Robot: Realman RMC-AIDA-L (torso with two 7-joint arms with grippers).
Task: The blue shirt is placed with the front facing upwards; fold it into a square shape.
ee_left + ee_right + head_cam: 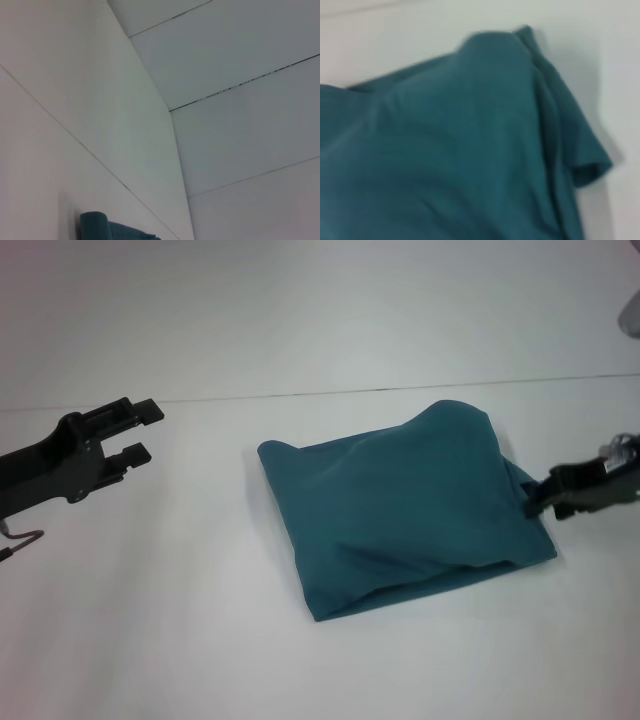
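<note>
folded blue shirt (405, 508) on table (180, 640); right tool (540, 498) at its edge

The table (180, 640) is a plain white surface, crossed by a thin dark seam that runs from side to side behind the cloth. Lying directly on it, right of the middle in the head view, is the blue shirt (405, 505), folded into a rough, puffy square bundle with its plain teal side up and no lettering showing. Its near edge lies flat on the table, its far right corner humps upward, and a sleeve end sticks out at the right side.
</note>
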